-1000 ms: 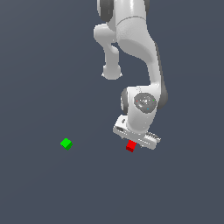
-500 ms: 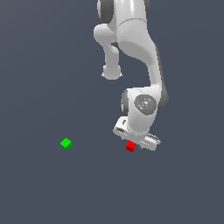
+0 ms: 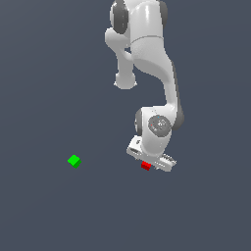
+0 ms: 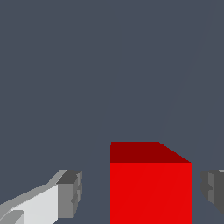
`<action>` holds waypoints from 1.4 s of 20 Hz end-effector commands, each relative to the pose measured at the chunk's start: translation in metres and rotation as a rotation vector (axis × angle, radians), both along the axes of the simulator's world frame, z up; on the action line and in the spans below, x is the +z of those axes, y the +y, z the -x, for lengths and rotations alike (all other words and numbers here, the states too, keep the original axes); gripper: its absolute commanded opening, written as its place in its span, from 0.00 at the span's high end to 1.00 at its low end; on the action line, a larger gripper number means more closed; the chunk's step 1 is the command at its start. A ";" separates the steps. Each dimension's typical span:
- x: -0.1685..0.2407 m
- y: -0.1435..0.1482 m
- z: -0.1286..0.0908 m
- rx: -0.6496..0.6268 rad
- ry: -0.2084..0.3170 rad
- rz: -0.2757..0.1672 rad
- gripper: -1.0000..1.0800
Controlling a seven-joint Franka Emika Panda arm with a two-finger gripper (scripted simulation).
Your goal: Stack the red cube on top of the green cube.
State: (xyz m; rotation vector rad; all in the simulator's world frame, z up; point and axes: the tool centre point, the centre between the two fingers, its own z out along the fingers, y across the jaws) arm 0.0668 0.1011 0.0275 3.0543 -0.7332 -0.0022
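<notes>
The red cube (image 3: 145, 166) rests on the dark floor right under the white hand of the arm, toward the exterior view's right. In the wrist view the red cube (image 4: 150, 183) stands between two grey fingertips (image 4: 70, 193), with a gap on each side, nearer one of them. My gripper (image 4: 142, 192) is open around the cube without touching it; in the exterior view the gripper (image 3: 147, 164) sits low over it. The green cube (image 3: 74, 161) lies alone well off toward the exterior view's left, out of the wrist view.
The white arm (image 3: 147, 59) rises above the gripper toward the top of the exterior view. Plain dark grey floor (image 3: 59, 215) lies all around both cubes.
The hand has sunk slightly lower over the red cube, covering more of it. Both cubes stay where they were.
</notes>
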 end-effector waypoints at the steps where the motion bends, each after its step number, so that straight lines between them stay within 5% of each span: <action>1: -0.007 0.000 0.000 0.000 -0.001 0.000 0.04; 5: -0.008 0.000 -0.002 0.000 -0.001 0.000 0.04; 6: -0.008 0.000 -0.002 0.000 -0.001 0.000 1.00; 20: -0.003 0.000 -0.001 0.000 -0.001 0.000 1.00; 28: 0.040 0.000 0.000 0.000 -0.001 0.000 1.00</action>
